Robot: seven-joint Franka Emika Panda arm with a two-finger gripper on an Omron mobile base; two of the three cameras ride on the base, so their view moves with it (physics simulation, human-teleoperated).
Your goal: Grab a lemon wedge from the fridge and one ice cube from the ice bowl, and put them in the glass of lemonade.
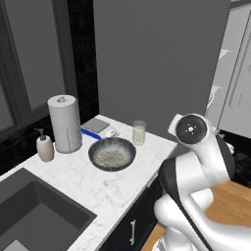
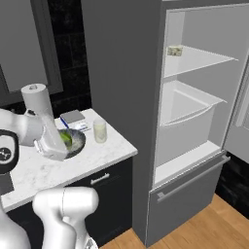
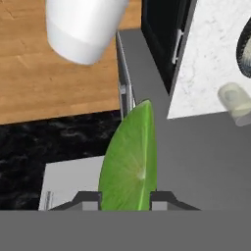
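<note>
Our jaws are clamped on the lemon wedge, one dark fingertip pressed to each side; in the hand view the wedge stands upright between them, its lower end cut off by the bottom of the picture. In the right base view the wedge peeks out as a green sliver beyond the white hand, held above the surface, and the fingers themselves are hidden there.

Left to right in the left base view we count one soap bottle, one paper-towel roll, one ice bowl with speckled pale contents whose separate cubes we cannot make out, and one glass of lemonade just beyond the bowl's far rim. A flat grey slab and a small pale object beside it lie behind the bowl; we cannot tell what they are. To the right stands one fridge, its door open, with a small item on the top shelf too tiny to identify.
</note>
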